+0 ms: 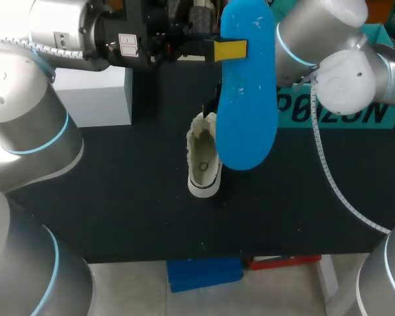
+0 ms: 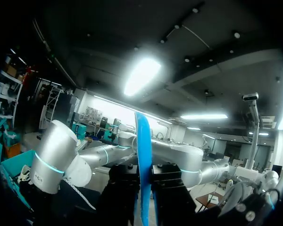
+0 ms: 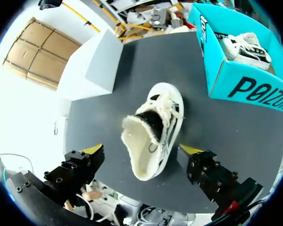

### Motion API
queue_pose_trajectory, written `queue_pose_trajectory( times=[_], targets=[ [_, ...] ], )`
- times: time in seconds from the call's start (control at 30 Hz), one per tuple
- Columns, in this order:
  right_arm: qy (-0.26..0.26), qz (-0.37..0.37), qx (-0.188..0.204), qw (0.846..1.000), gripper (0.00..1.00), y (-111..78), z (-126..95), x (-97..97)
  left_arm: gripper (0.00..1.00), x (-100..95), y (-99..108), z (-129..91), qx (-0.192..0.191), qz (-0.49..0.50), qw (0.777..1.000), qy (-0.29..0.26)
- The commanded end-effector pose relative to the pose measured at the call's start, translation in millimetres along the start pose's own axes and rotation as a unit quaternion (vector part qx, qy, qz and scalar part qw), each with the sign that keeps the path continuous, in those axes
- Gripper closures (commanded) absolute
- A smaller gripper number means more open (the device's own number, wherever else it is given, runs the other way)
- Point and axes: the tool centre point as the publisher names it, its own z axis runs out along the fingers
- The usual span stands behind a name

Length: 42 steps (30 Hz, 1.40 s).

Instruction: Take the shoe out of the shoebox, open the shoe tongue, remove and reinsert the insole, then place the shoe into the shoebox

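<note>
**Head view: insole up in the air, shoe out on the table**

The black table [image 1: 118, 210] is the biggest thing. The left arm [image 1: 26, 125] comes in from the left side and the right arm [image 1: 342, 59] from the right side.

The blue-green shoebox [image 1: 362, 112] sits at the far right of the table. Its top is open, and a second shoe [image 3: 247, 47] lies inside it (the right wrist view shows this best). A white box [image 1: 95, 99] stands at the far left of the table.

The blue insole [image 1: 247, 92] is held up high over the table, with its flat side to the head camera. The left gripper [image 1: 229, 49] pinches it near its upper end. In the left wrist view the insole stands on its thin edge between the two fingers, and both press on it, one from each side.

The white shoe [image 1: 204, 164] stands on its sole near the middle of the table, outside the shoebox. Its mouth is wide open and its laces are loose. In the head view the low end of the insole hides part of it.

The right gripper [image 3: 141, 150] hangs over the shoe with its fingers spread wide, one yellow tip to each side of the shoe, holding nothing.
</note>
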Motion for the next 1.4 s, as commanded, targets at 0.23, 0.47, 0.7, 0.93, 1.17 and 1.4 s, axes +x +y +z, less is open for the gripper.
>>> queue_pose_trajectory(
  times=[0.23,0.47,0.7,0.93,1.17,1.4],
  targets=[
    [0.079,-0.015,0.007,0.997,0.0,-0.3,-10,-7.8,1.0,-0.4,1,2,0.001,0.001,1.0,-0.001],
    [0.094,-0.011,-0.001,0.996,0.0,-3.6,-15,-8.7,1.0,-0.4,1,2,0.001,0.001,1.0,-0.001],
    [0.147,0.017,-0.034,0.988,0.0,-2.5,-38,-10.5,1.0,-0.4,1,2,0.001,0.001,1.0,-0.001],
    [0.227,0.031,-0.044,0.972,0.0,1.1,-52,2.3,1.0,-0.4,1,2,0.001,0.001,1.0,-0.001],
    [0.312,0.053,-0.05,0.947,0.0,1.3,-59,11.7,1.0,-0.4,1,2,0.001,0.001,1.0,-0.001],
    [0.376,0.077,-0.057,0.921,0.0,-1.1,-60,17.4,1.0,-0.4,1,2,0.001,0.001,1.0,-0.001]
  ],
)
